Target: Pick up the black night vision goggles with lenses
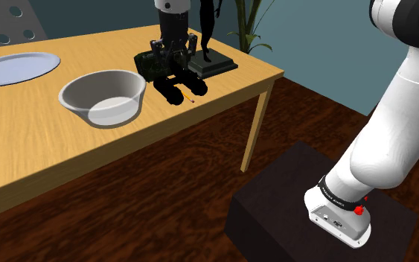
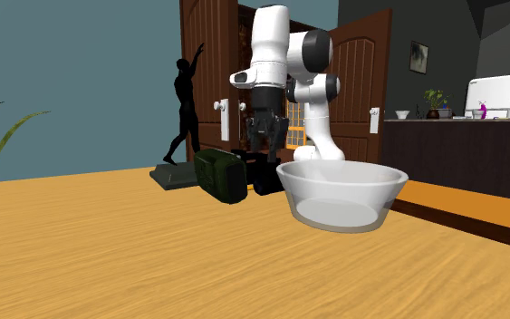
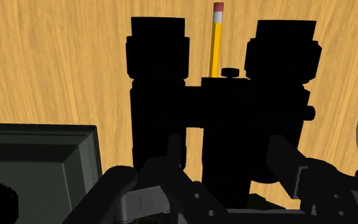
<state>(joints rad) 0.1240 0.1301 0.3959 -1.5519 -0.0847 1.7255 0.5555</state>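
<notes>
The black night vision goggles [image 1: 176, 88] [image 3: 234, 114] lie flat on the wooden table [image 1: 51, 156], their two lens barrels pointing toward the table's near edge. My gripper [image 1: 172, 53] [image 3: 228, 162] stands straight down over their rear end, open. One finger [image 3: 168, 156] is over one barrel and the other is over the second barrel. In the second exterior view the gripper [image 2: 266, 138] hangs just over the goggles [image 2: 264, 174], behind the bowl. A yellow pencil [image 3: 215, 38] lies under the goggles between the barrels.
A dark green box [image 1: 149, 65] [image 2: 221, 175] stands close beside the goggles. A black figurine [image 1: 208, 30] [image 2: 185, 109] on a dark base stands on their other side. A grey bowl [image 1: 102, 97] [image 2: 341, 195] and a pale plate [image 1: 14, 68] lie further along the table.
</notes>
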